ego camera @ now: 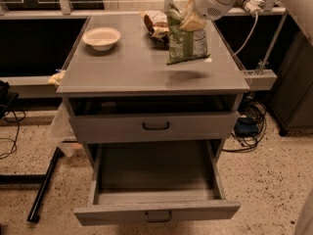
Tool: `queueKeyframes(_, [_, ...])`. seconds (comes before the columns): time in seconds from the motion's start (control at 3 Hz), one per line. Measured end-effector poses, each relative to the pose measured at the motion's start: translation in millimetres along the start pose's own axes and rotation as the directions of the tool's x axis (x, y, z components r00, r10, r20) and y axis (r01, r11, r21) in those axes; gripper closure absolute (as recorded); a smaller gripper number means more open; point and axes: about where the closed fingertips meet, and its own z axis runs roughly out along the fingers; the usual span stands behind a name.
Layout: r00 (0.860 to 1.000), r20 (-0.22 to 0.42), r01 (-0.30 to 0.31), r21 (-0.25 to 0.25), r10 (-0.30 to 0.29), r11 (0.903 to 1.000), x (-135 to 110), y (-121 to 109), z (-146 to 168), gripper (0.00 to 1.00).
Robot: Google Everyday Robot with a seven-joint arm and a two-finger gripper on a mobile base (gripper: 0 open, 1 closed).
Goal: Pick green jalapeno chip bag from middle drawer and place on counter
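Note:
The green jalapeno chip bag (188,42) hangs by its top edge from my gripper (183,16), which is starting to open. The bag is held above the right rear part of the counter (127,65) and casts a shadow on the top below it. My white arm reaches in from the upper right. The middle drawer (155,211) is pulled far out at the bottom of the view, and its box shows nothing inside.
A white bowl (101,37) sits at the counter's back left. A brown-and-cream chip bag (154,23) lies at the back, just left of the held bag. The drawer above (156,126) is slightly open. Cables lie on the floor to the right.

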Motion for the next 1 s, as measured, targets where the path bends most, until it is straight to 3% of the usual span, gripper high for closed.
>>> queueKeyframes(1.0, [1.0, 0.0, 0.001, 0.0, -0.001, 1.0, -0.4, -0.1, -0.3, 0.11])
